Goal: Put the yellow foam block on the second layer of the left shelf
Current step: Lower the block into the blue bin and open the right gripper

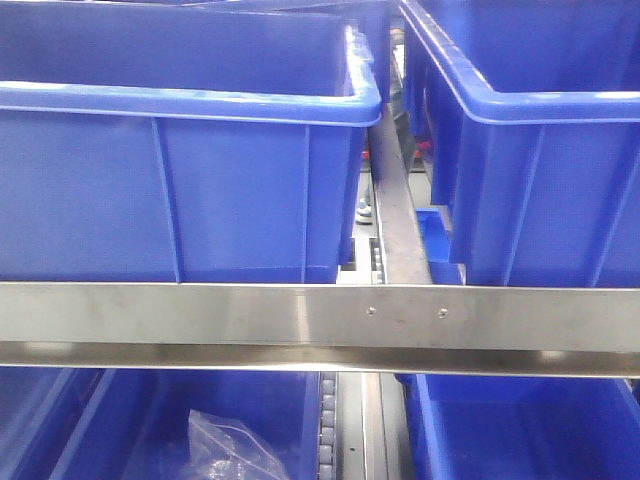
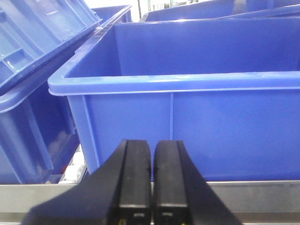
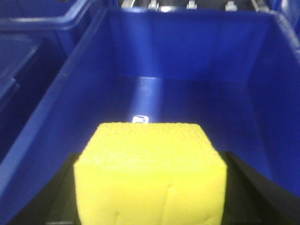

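Across the exterior front-facing view runs a steel shelf rail (image 1: 320,325), with two blue bins standing on the level above it: a left bin (image 1: 180,180) and a right bin (image 1: 530,170), near each other with a slanted metal upright (image 1: 400,210) in the gap between them. Below the rail, more blue bins show; the lower left bin (image 1: 120,420) holds a crumpled clear plastic bag (image 1: 230,445) near its front. Neither arm nor the block shows in this view.

From the left wrist-mounted view, the left gripper (image 2: 152,178) has its two black fingers (image 2: 135,178) pressed together with only a thin seam between them and nothing in between. It faces the front wall of a blue bin (image 2: 211,131) that sits on a steel rail (image 2: 262,197). Another blue bin (image 2: 33,61) leans tilted at the left edge of the shelf.

From the right wrist-mounted view, the right gripper (image 3: 150,187) is clamped on the yellow foam block (image 3: 150,173), its dark fingers (image 3: 253,187) flanking the block's sides. The block hangs above the inside of a deep blue bin (image 3: 56,117), near its front wall. A small pale speck (image 3: 140,119) lies on the bin floor just beyond the block.
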You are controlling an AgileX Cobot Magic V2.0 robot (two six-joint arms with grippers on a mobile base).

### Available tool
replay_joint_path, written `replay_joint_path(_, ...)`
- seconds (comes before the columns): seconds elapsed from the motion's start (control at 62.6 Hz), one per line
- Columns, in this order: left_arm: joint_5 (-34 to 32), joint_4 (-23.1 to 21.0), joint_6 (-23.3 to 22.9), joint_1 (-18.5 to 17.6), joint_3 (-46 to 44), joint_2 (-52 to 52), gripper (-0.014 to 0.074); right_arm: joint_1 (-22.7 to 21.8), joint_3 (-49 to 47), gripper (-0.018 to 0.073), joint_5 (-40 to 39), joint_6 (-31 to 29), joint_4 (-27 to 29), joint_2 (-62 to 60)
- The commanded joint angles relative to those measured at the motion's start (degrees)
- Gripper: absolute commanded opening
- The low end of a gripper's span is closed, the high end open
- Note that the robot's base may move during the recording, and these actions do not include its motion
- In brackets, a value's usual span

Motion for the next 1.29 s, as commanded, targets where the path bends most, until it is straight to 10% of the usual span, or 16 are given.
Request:
replay_joint_path(0.0,-4.7,-0.3,-0.2,0.1,1.4,-1.2,0.0124,-0.4,-4.5,0.0370,-5.8,-0.2,0.1,3.4)
replay_joint_path(0.208,-4.7,-0.3,-0.2,0.1,1.4,-1.2,0.0124,-3.0,-9.5,0.0646,-5.7,-0.2,0.1,12.8)
replay_joint_path(0.591,-4.7,-0.3,-0.2,0.1,1.4,-1.2,0.0124,-4.3,-16.3,0.0619,6.1,-0.1,0.1,14.4)
replay_joint_path(0.719,-4.7,-0.3,-0.2,0.1,1.4,-1.2,0.0124,-4.4,-16.3,0.0496,5.4,-0.1,0.1,12.6)
replay_joint_path(0.911,-4.7,-0.3,-0.2,0.1,1.4,-1.2,0.0124,-4.5,-16.1,0.0047,4.8,-0.3,0.1,9.6)
replay_joint_path(1.279,-4.7,-0.3,-0.2,0.1,1.4,-1.2,0.0124,-4.5,2.6,0.0055,-8.8,-0.8,0.0,-4.9)
